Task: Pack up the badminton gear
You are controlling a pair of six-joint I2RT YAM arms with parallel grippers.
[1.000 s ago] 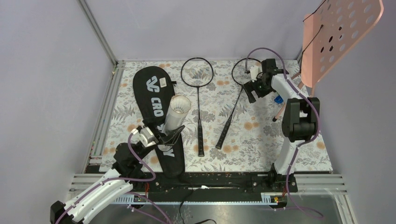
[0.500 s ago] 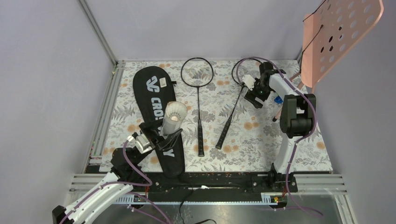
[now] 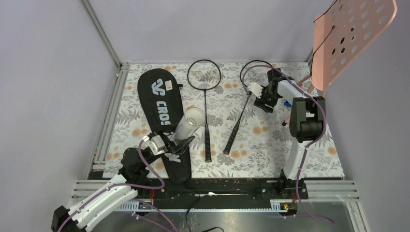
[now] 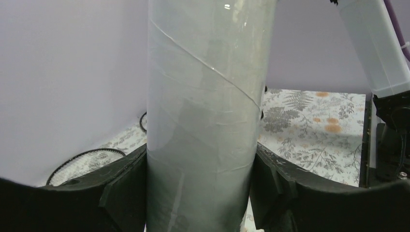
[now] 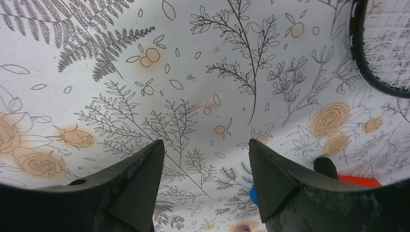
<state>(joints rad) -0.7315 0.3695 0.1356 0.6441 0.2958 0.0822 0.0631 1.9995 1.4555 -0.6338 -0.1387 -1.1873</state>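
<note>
My left gripper (image 3: pixel 178 143) is shut on the long white tube (image 3: pixel 187 124) and holds it tilted above the lower end of the black CROSSWAY bag (image 3: pixel 157 99). In the left wrist view the tube (image 4: pixel 208 96) fills the space between both fingers (image 4: pixel 121 188). Two black rackets lie on the floral mat: one in the middle (image 3: pixel 205 82), one to its right (image 3: pixel 240 116). My right gripper (image 3: pixel 265 100) is open and empty, low over the mat beside the right racket's head (image 5: pixel 382 48). No loose shuttlecock shows.
The pink perforated board (image 3: pixel 353 34) stands at the back right, close to the right arm. Small blue (image 3: pixel 288 103) and red (image 5: pixel 360 181) toys lie on the mat near the right gripper. Metal rails (image 3: pixel 109 111) edge the mat on the left and front.
The left gripper has swung the tube so its top leans further right and lower. The right gripper has moved down beside the right racket's head.
</note>
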